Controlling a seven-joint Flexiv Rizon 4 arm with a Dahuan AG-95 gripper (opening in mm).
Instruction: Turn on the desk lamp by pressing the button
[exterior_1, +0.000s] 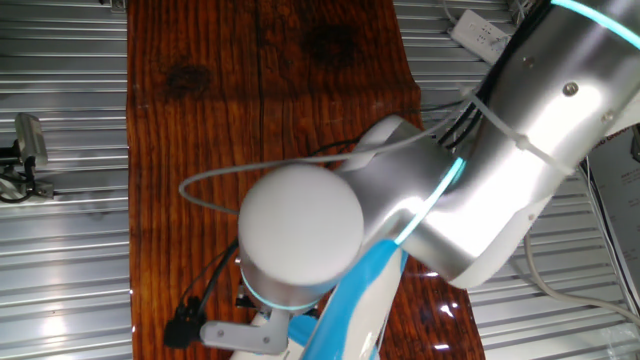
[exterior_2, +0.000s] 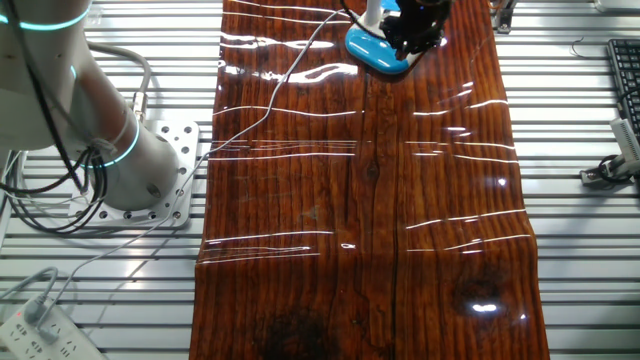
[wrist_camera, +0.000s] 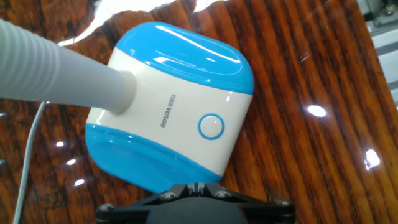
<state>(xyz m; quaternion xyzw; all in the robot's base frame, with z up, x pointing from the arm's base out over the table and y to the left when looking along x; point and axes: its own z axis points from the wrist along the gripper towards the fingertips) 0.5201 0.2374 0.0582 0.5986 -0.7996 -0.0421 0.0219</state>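
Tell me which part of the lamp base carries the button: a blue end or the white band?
The white band across the middle of the lamp base. The button, a blue-ringed circle, sits beside the printed lettering there; both blue ends are plain.

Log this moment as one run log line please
phase: approach | gripper: above lamp base, not touching | button: unpressed, in view | table: wood

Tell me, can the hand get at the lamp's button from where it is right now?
Probably yes. The hand hangs just above the desk lamp, and its round button lies uncovered on the base, with nothing between them.
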